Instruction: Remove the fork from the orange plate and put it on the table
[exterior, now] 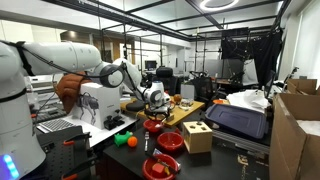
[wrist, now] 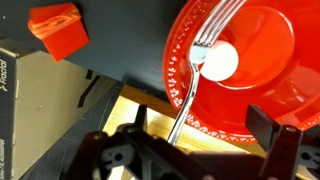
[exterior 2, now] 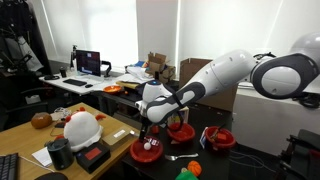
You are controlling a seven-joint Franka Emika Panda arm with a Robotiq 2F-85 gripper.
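Your fork (wrist: 190,90) is bright, polished metal, and the orange plate (wrist: 270,40) looks like smooth glossy plastic with a fine pattern round its rim. The board (wrist: 135,108) you see is pale matt wood, the table (wrist: 120,60) dull black, and the cube (exterior: 197,137) bare, unpainted wood

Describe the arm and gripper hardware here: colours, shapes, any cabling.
The arm is glossy white, with fat rounded link shells and dark grey bands at the joints, as both exterior views show. The gripper is black, and in the wrist view its two fingers are dark, blocky bars. Black cables run along the arm; markings are too small to make out.
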